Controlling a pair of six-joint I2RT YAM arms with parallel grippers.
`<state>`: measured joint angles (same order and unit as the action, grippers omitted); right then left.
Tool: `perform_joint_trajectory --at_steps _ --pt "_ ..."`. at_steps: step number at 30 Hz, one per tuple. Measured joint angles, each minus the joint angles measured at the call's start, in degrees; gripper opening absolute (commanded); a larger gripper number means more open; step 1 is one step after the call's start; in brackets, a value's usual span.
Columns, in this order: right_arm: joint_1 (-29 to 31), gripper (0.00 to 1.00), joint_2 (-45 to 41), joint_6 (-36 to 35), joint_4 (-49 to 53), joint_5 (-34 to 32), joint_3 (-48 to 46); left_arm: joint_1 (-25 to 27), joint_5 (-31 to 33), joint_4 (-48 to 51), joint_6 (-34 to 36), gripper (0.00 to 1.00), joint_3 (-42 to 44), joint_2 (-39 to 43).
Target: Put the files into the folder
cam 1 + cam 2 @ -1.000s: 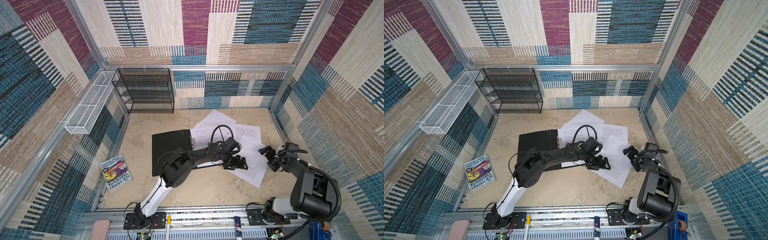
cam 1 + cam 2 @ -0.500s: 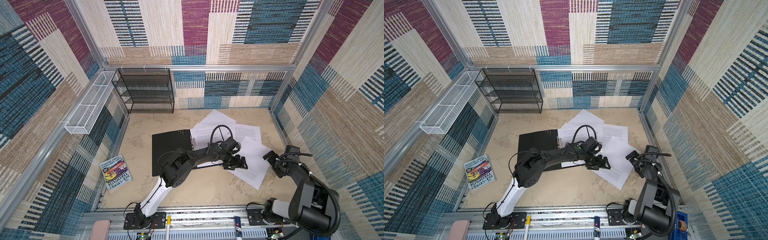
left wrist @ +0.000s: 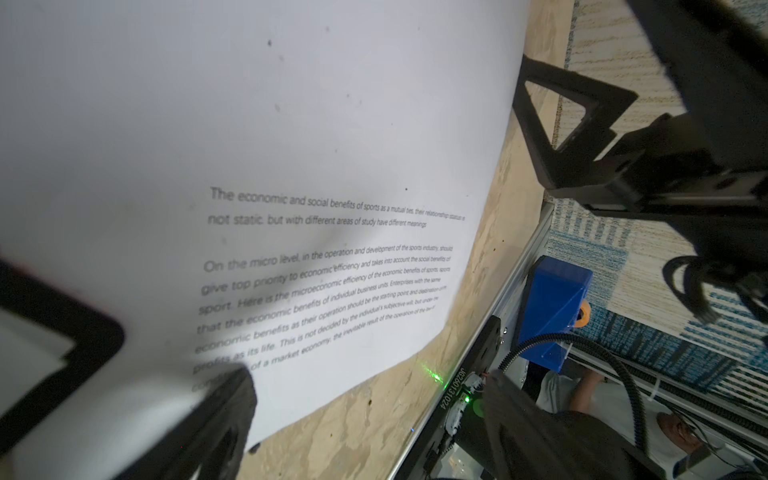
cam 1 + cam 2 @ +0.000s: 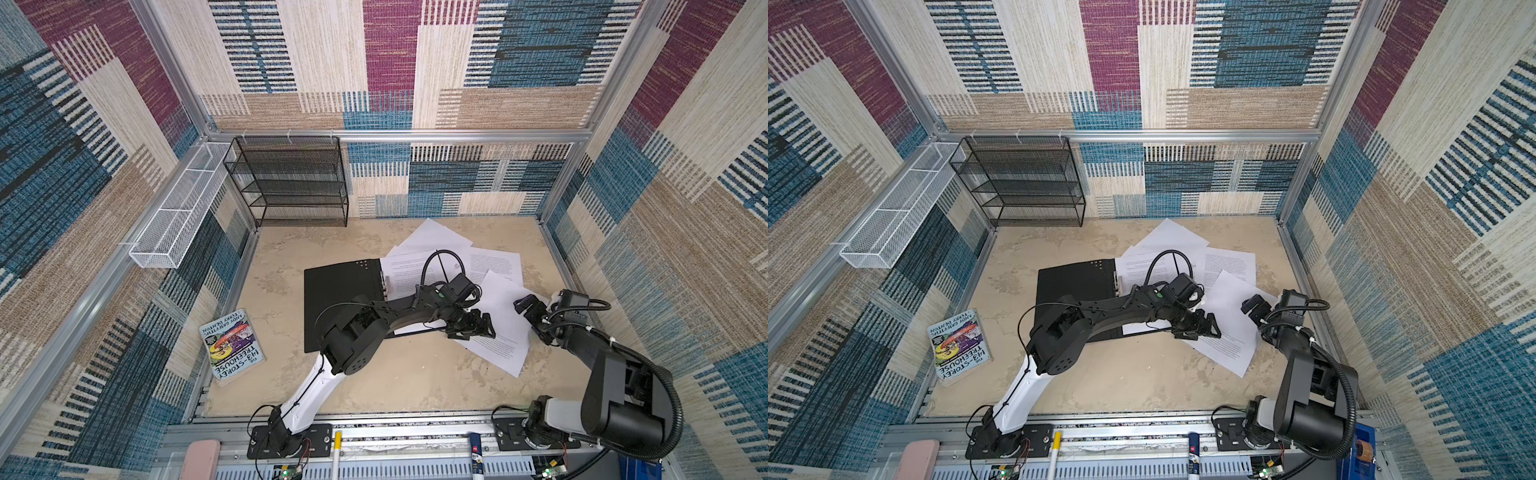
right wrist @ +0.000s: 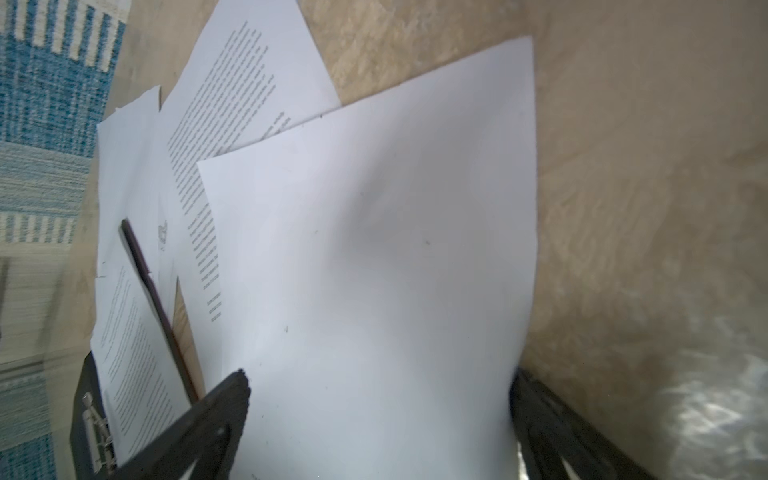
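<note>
Roughly at the table's [image 4: 374, 374] middle, reading the far wall as 12 o'clock, the folder [image 4: 336, 299] lies open with its black inside up. Its metal clip [image 4: 384, 284] runs along the spine. The files [image 4: 494, 264] fan out from its 1 to its 4 o'clock as overlapping white sheets, some printed and some blank. One printed sheet lies on the folder's right leaf, just beside the clip. The nearest sheet [image 4: 505, 320] sits at the fan's 5 o'clock end, skewed, with text on its lower part.

The left gripper [image 4: 473, 331] reaches across the folder and hangs low over that sheet's 9 o'clock edge. Its jaws are spread wide and hold nothing; whether they touch the paper I cannot tell. The right gripper [image 4: 534, 319] stands at the sheet's 3 o'clock edge, jaws fully apart, and in the right wrist view the paper lies between its fingers [image 5: 216, 415].

Farther out, a colourful book [image 4: 232, 349] lies at the folder's 8 o'clock, and a black mesh shelf [image 4: 291, 187] stands at 11.
</note>
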<state>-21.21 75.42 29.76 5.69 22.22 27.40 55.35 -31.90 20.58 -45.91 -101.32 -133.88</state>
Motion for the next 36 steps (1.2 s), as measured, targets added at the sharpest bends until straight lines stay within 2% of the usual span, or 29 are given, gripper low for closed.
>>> perform_joint_trajectory --at_steps 7,12,17,25,30,36 --pt "0.22 1.0 -4.31 1.2 4.57 9.7 -1.55 -0.07 -0.11 0.0 -0.42 0.89 -0.11 -0.15" --pt "0.26 1.0 -8.46 2.38 9.27 14.29 -3.45 -0.07 -0.55 -0.02 -0.59 0.89 -0.11 -0.22" --pt "0.24 1.0 -10.38 3.85 12.81 12.7 -2.23 -0.11 -1.07 -0.94 -0.59 0.89 0.72 0.02" --pt "-1.73 0.97 -5.92 5.88 12.7 9.09 0.74 -0.5 -1.27 -3.98 -0.59 0.89 3.48 1.27" --pt "-3.98 0.9 -3.67 5.97 11.65 9.05 2.51 -0.59 -1.44 -4.26 -0.61 0.89 3.61 1.25" --pt "-5.51 0.6 -3.74 5.92 11.5 8.7 2.62 -0.72 -1.66 -4.2 -0.63 0.89 3.43 1.14"
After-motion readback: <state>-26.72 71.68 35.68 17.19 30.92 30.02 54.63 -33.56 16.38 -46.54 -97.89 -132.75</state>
